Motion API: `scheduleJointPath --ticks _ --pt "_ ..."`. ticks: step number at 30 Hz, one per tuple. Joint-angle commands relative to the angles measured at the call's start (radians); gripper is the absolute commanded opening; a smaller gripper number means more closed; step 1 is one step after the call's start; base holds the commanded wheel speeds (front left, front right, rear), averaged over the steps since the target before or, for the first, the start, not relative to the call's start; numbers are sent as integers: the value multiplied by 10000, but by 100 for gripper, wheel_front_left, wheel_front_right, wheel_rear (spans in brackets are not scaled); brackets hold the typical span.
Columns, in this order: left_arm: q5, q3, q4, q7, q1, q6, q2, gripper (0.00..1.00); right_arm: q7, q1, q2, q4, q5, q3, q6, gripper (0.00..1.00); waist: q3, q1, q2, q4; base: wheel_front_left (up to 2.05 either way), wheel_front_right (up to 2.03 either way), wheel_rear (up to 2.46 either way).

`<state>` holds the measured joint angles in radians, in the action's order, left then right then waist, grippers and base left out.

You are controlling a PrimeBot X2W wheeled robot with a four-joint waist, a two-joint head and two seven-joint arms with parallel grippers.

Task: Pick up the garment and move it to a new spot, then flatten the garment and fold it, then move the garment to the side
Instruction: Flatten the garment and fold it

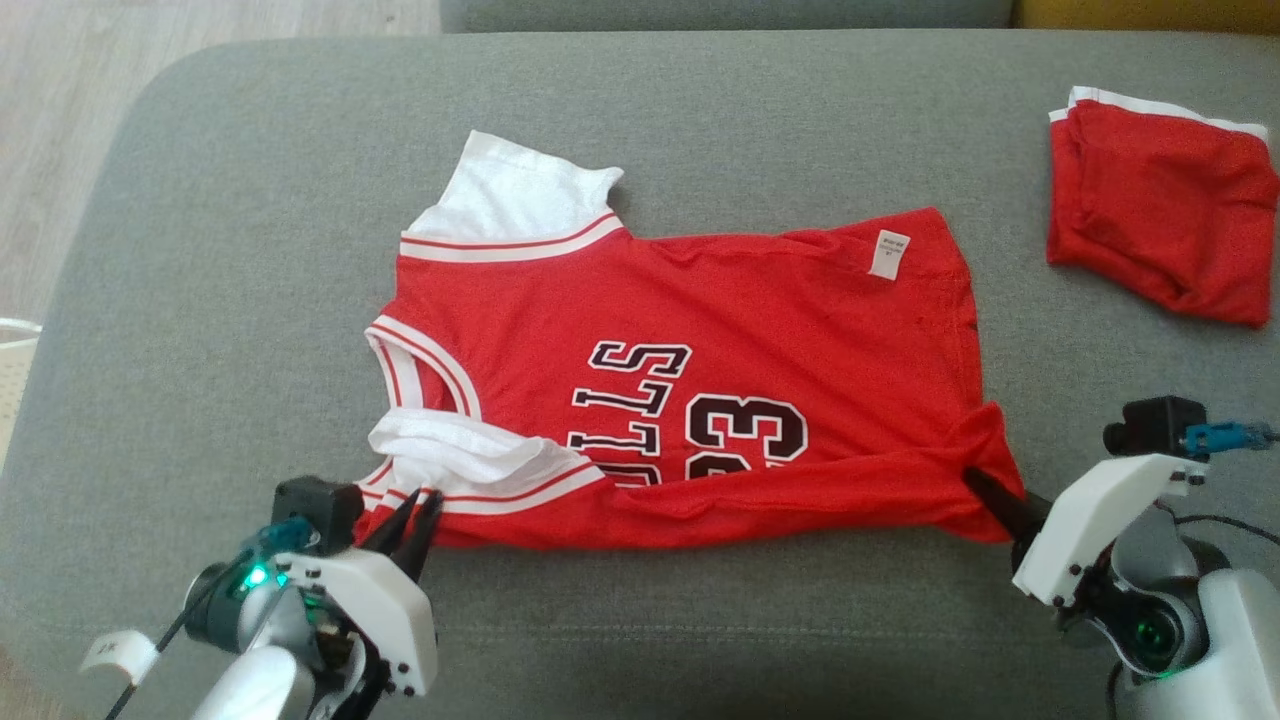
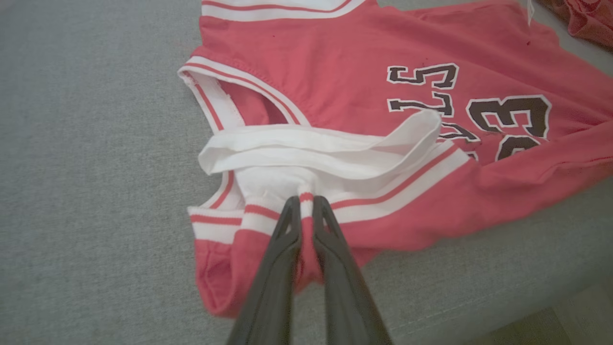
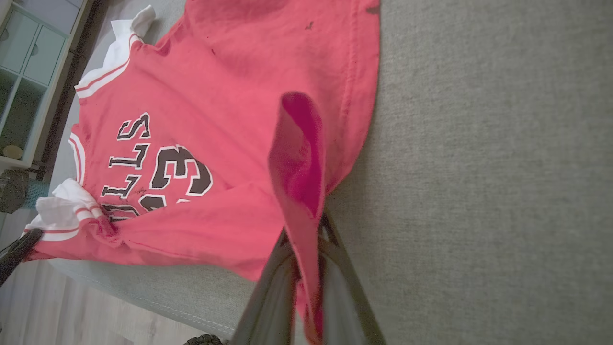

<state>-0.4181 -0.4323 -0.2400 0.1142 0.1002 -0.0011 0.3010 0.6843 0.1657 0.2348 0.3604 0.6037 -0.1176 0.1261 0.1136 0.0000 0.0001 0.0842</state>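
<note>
The left tool (image 1: 415,510) is clamped on the jersey's (image 1: 700,330) striped sleeve trim, and the right tool (image 1: 975,482) pinches its near hem corner. The jersey lies mostly flat on the sofa (image 1: 250,250) with its near edge lifted. The fold looks partly made, and moving it aside is not yet done.

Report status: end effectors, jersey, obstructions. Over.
Left end effector shut on jersey armhole trim. Right end effector shut on hem corner. Jersey spread on cushion, near edge lifted. Folded red garment far right, apart.
</note>
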Motion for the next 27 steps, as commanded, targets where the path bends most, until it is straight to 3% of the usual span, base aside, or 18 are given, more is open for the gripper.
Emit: scheduleJointPath --ticks 1,5,6,7,8,15,23,27 --pt "-60 368 294 -11 278 -34 234 0 -5 73 3 -467 -76 -76 46 0 9 0 -1 -21 0 0 0" --pt "-64 311 209 -33 261 -3 212 0 -128 -39 -181 -633 -136 92 46 1 34 0 -1 -66 0 0 0" --pt "-72 299 177 -23 265 1 208 11 -194 -54 -223 -671 -161 153 46 34 42 0 -1 -76 0 0 0" --pt "-70 283 150 -11 274 5 209 42 -249 -67 -263 -692 -196 220 46 100 54 0 -1 -83 0 0 0" --pt "-57 258 117 3 296 26 216 100 -351 -59 -321 -727 -285 354 46 100 87 0 -1 -95 0 0 0" --pt "-238 607 283 -283 396 282 229 100 -1114 135 -412 -1060 -680 827 46 100 90 0 -1 -114 0 0 0" --pt "-358 1732 1121 -2407 724 1061 -119 100 -3068 298 -391 -2128 -1048 582 46 100 94 0 -1 -170 0 0 0" --pt "-358 1993 1585 -3270 770 1109 -285 100 -4306 334 -252 -2658 -1436 231 46 100 135 0 -1 -252 0 0 0"
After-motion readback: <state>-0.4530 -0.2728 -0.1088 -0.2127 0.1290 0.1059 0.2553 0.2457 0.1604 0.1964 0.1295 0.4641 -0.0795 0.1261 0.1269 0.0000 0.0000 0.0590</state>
